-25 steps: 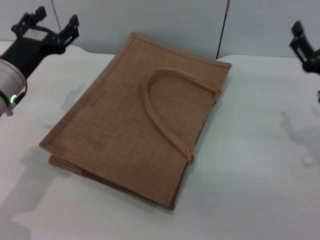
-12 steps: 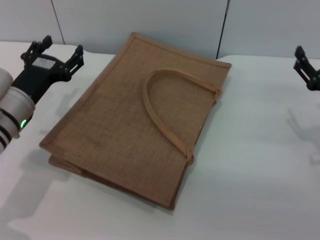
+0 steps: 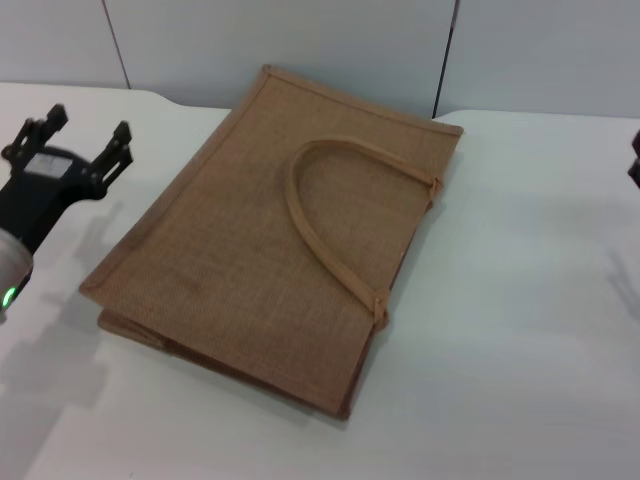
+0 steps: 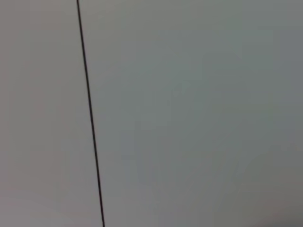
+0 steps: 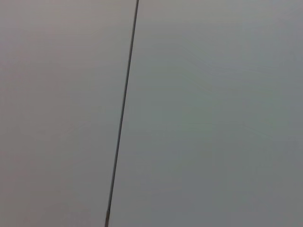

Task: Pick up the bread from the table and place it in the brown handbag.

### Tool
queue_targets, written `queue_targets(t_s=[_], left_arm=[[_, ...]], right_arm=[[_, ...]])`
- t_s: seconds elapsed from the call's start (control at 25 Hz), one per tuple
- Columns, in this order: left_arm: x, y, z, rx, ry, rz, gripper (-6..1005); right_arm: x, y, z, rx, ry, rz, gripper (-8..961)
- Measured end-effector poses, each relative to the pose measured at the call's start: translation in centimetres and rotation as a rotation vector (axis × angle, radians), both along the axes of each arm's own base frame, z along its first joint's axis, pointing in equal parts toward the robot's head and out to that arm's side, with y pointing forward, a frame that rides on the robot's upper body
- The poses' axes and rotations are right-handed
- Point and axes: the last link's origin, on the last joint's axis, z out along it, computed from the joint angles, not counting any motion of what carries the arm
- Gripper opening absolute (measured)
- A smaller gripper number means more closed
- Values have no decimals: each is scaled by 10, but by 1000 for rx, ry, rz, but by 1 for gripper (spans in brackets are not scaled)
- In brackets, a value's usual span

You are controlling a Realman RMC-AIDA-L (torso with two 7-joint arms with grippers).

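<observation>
The large flat rectangular tan-brown woven jute handbag lies flat on the plain white table, one arched handle resting on top.

Pale grey panelled wall behind the white worktop; thin dark vertical seams btwn panels; both wrist views show only that wall w/ one seam each; soft, even light, faint shadows.

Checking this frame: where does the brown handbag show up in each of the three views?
Head view: the brown handbag lies flat mid-table, the left gripper off its left side.
Left wrist view: not in it, only the grey wall panels.
Right wrist view: not in it, the same.
Shared landmark: the dark wall seam, though whether it is one same seam is unclear.
</observation>
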Motion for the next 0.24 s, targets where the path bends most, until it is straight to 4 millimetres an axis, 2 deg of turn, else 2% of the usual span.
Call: queue_targets(t_s=[0.24], left_arm=[[-14,-19,0,4,-12,16,829]], right_arm=[[7,-12,-2,-14,4,-12,826]])
